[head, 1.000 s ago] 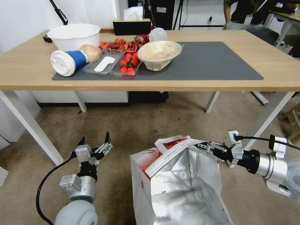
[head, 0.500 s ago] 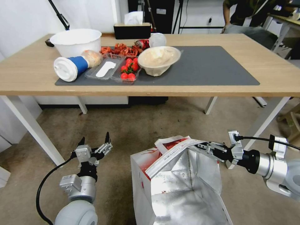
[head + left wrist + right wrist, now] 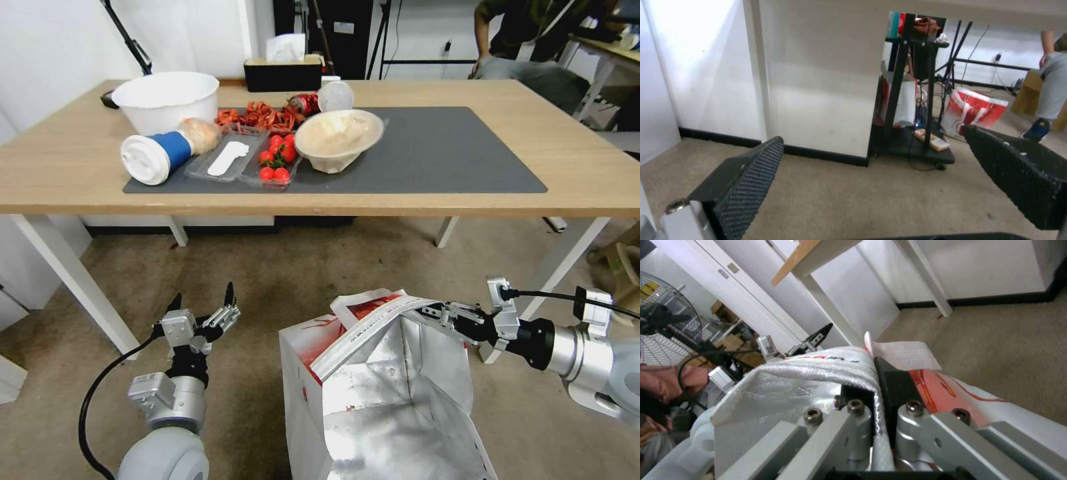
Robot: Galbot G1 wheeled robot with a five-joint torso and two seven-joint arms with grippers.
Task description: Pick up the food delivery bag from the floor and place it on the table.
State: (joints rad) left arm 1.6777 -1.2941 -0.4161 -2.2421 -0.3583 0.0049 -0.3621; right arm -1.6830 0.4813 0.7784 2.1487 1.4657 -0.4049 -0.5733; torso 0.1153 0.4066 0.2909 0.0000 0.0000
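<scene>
Brownish-grey floor [image 3: 287, 280] with dark stains runs under and in front of the table [image 3: 587, 167], a long light-wood top on white legs that spans the far half of the head view. On its top lies a dark grey mat [image 3: 440, 150]; at the mat's left end sit a white bowl [image 3: 167, 100], a tipped blue-and-white cup [image 3: 157, 155], a clear tray of small tomatoes [image 3: 273, 160] and a cream-coloured bowl [image 3: 339, 137], with a black tissue box [image 3: 283, 72] at the far edge.

Nearer, right of centre, the food delivery bag [image 3: 373, 393] stands upright on its base, its long axis vertical and its mouth gaping upward, so the silver foil lining faces up. Its red-and-white outer wall faces left and far, and a white strap handle [image 3: 350, 303] rises at the far rim. Whether its base touches the floor I cannot tell, since the bottom is cut off by the near edge of the view.

From the right, the right gripper [image 3: 440, 312] reaches in level and is clenched on the bag's upper rim at the far right corner; in the right wrist view its fingers [image 3: 893, 386] pinch the foil-lined edge between them, red print just beside.

To the near left, the left gripper [image 3: 200, 308] points level and away, fingers spread wide and grasping nothing, well apart from the bag. Between its textured pads [image 3: 751, 173], the left wrist view shows floor and a white wall.
</scene>
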